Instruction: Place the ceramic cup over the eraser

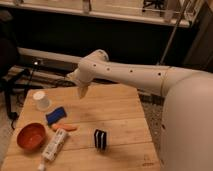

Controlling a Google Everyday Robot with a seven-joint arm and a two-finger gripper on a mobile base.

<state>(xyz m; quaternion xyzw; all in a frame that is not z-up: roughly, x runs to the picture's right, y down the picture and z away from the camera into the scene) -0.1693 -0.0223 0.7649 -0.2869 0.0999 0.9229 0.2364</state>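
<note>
The ceramic cup (40,100) is small, plain and white, and stands upright near the far left corner of the wooden table (120,115). The eraser (100,139), a small black block with white stripes, stands on the table near the front middle. My gripper (82,91) hangs at the end of the white arm (135,77) over the back middle of the table. It is to the right of the cup, behind the eraser, and touches neither.
A blue pad (56,115), an orange carrot-like piece (65,127), an orange-red bowl (31,136) and a white tube (54,145) lie on the table's left half. Cables and a rail run along the floor behind the table.
</note>
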